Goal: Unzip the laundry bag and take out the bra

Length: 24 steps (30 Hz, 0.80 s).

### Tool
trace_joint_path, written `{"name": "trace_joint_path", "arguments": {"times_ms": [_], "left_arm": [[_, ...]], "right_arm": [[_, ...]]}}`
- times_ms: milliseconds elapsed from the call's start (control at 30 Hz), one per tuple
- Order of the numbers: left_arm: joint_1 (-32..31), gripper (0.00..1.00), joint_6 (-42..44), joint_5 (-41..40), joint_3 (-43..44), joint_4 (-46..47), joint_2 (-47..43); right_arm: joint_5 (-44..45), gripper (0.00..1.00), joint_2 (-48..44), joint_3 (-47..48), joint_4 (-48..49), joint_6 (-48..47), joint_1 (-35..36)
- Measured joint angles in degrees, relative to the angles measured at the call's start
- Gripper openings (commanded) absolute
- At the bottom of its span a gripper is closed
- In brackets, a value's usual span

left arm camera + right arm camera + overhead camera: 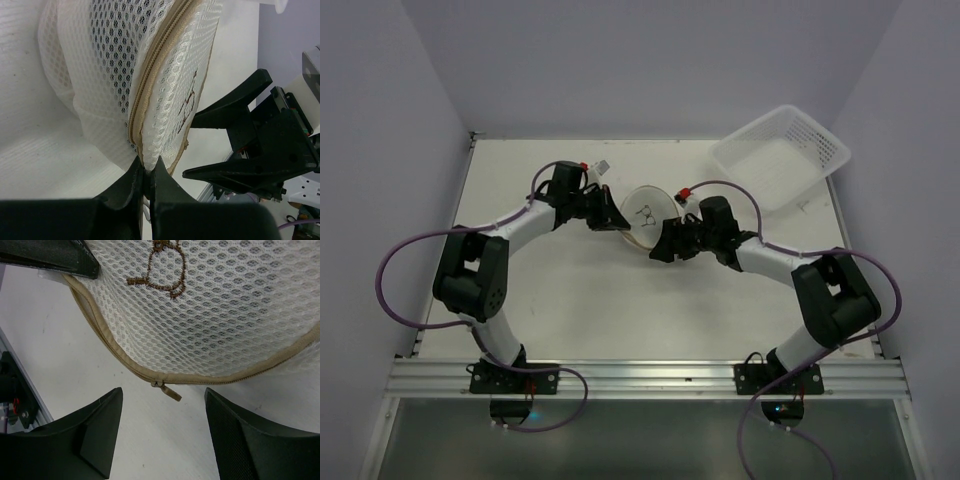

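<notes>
The round white mesh laundry bag point(645, 213) with a tan zipper rim is tilted up on the table between my two grippers. My left gripper point(607, 216) is shut on the bag's edge point(146, 162) and pinches the mesh and rim. In the right wrist view the bag's flat face point(225, 315) with the bra drawing fills the top. The tan zipper pull point(167, 389) hangs from the closed rim. My right gripper point(162, 410) is open just below the pull, apart from it. It also shows in the left wrist view point(220, 142). The bra is hidden.
A white perforated plastic basket point(782, 155) stands at the back right, turned at an angle. The metal rail point(640, 378) runs along the table's near edge. A small white part of the arm shows behind the left gripper.
</notes>
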Motion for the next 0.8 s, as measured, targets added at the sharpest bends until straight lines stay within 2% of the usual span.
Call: {"name": "trace_joint_path", "arguments": {"times_ms": [200,333,367,467,700,733,800], "left_arm": [[0.02,0.0,-0.76,0.9,-0.07,0.92,-0.02],[0.04,0.0,-1.11,1.27,-0.13,1.22,-0.02],[0.09,0.0,-1.11,1.33,-0.17,1.25,-0.02],[0.28,0.0,-1.11,1.51,-0.31,1.25,-0.02],[0.9,0.0,-1.09,1.95,-0.35,1.22,-0.02],[1.01,0.0,-1.09,1.99,-0.35,1.22,-0.02],[1.25,0.0,-1.07,2.1,-0.35,1.2,-0.02]], "right_arm": [[-3.3,0.62,0.59,0.59,0.72,-0.9,-0.04],[-5.07,0.55,1.27,0.96,0.98,-1.11,-0.04],[-5.2,0.5,1.46,1.01,1.01,-1.18,-0.04],[-5.18,0.43,1.57,1.01,1.01,-1.55,-0.04],[-4.68,0.08,1.57,1.01,0.9,-2.73,-0.04],[-4.39,0.0,1.55,1.01,0.79,-2.95,-0.04],[-3.48,0.0,1.33,1.01,0.22,-3.45,-0.04]]}}
